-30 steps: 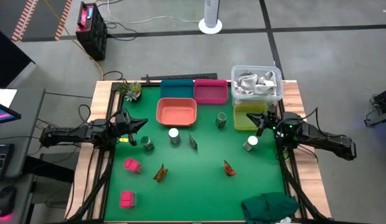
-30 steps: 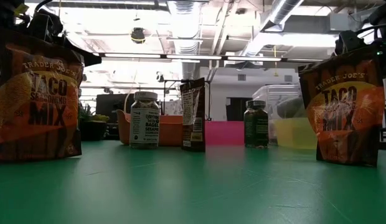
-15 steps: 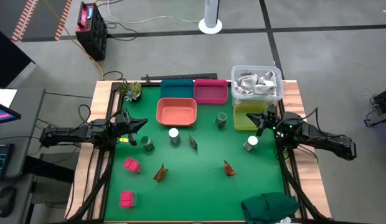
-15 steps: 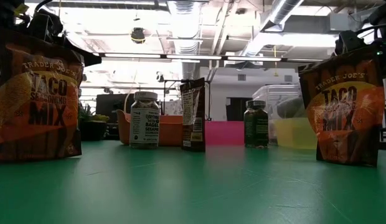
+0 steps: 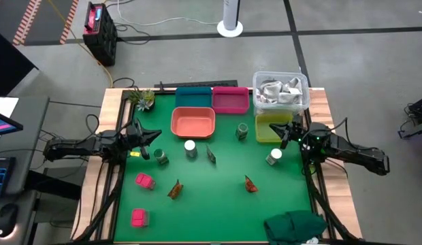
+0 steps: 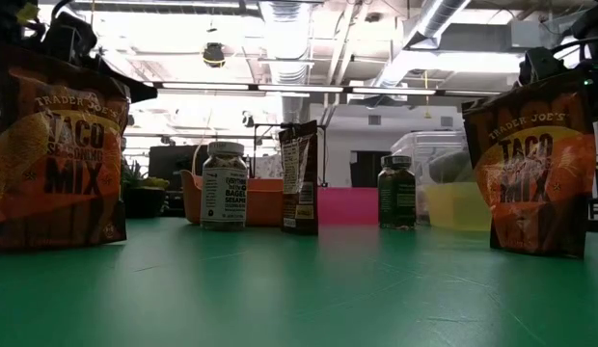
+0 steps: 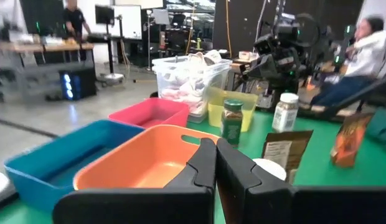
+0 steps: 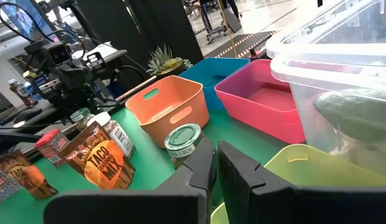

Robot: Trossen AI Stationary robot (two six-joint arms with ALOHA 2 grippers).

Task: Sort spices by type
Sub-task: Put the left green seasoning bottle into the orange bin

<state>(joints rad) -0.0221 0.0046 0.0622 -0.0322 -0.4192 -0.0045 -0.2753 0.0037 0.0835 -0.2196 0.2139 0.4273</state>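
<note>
From above, the green felt counter (image 5: 218,204) carries everything: white-capped jars (image 5: 190,147) at centre and 3 o'clock, pink blocks (image 5: 143,180) at 8, brown-orange sachets (image 5: 175,189) toward 6. Left gripper (image 5: 144,139) at 9, right gripper (image 5: 287,131) at 3 (both idle) — wrist views show each pair of jaws clenched, empty.

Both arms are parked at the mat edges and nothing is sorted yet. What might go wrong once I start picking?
1. The upright brown-orange sachets look tippy; a claw brushing one may topple it.
2. A white-capped jar stands close beside a sachet, so grasping it risks knocking the neighbour.
3. The left claw hangs near a dark green jar and could bump it.
</note>
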